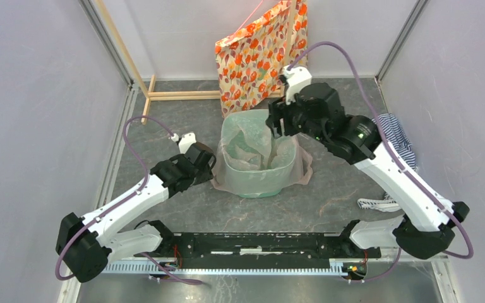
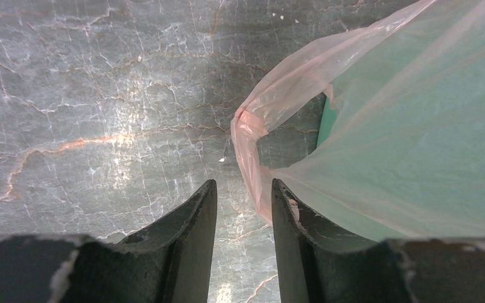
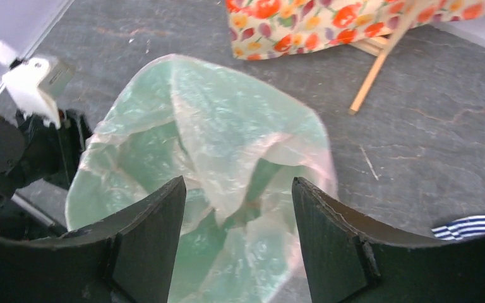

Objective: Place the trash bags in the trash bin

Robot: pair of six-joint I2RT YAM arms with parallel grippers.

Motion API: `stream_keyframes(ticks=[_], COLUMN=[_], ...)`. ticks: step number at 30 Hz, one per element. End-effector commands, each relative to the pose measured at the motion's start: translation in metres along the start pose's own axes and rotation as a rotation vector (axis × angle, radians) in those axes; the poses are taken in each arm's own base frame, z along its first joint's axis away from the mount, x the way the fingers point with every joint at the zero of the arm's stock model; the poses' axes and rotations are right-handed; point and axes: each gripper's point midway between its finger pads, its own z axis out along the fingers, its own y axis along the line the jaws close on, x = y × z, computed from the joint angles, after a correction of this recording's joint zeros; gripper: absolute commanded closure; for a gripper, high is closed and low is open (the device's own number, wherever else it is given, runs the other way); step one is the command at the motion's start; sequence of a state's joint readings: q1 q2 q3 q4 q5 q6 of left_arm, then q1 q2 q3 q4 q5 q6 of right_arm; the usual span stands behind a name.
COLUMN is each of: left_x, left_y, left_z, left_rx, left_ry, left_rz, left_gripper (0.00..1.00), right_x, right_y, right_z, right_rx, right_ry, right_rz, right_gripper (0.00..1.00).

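The bin (image 1: 259,184) sits mid-frame, the bag (image 1: 251,151) draped over its rim: your left gripper (image 2: 244,188), narrowly parted and gripping nothing, has the loose hem just to its right, nearer than the right gripper (image 3: 239,184), wide open and empty above the mouth.

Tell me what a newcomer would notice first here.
The mint-green trash bin in the middle, with a translucent pinkish trash bag draped over its rim, draws the eye first. Behind it is an orange floral bag. The right gripper hangs open over the bin, and the left gripper sits open beside its left side.
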State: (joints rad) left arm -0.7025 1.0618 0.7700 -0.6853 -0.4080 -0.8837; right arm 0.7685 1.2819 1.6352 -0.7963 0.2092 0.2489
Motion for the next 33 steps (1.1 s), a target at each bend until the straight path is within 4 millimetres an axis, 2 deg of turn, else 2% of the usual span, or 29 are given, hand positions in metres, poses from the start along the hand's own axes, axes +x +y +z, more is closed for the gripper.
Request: stream_keyframes(ticks=[1,5,7,12,16,21,33], left_x=[-0.027,-0.033,-0.034,-0.038,-0.039,-0.038,-0.034], left_y=[-0.004,-0.003,-0.004,-0.004,-0.006,-0.010,-0.021], left_z=[-0.016,-0.022,-0.023,-0.026,-0.025,-0.022,-0.013], left_rx=[0.006,0.006,0.009,0.015,0.021,0.032,0.070], left_ry=[-0.072,-0.088,-0.093,-0.106,-0.111,-0.106,-0.092], left_rz=[0.021,0.022,0.021,0.017,0.021,0.021,0.041], left_gripper=[0.55,0.55,0.55,0.55,0.55,0.55,0.56], right_x=[0.015,0.037,0.055,0.099,0.131,0.151,0.196], right_y=[0.024,0.052,0.059,0.048,0.045,0.046,0.035], right_z=[0.012,0.027,0.038,0.063,0.078,0.095,0.122], right_rx=[0.004,-0.023,-0.018,0.064,0.076,0.080,0.082], right_ry=[0.063,0.118,0.156,0.235,0.282,0.310,0.409], right_rz=[-0.054,-0.102,-0.122,-0.154,-0.174,-0.191,-0.205], right_gripper=[0.32,0.35,0.35,0.33,0.26,0.21,0.21])
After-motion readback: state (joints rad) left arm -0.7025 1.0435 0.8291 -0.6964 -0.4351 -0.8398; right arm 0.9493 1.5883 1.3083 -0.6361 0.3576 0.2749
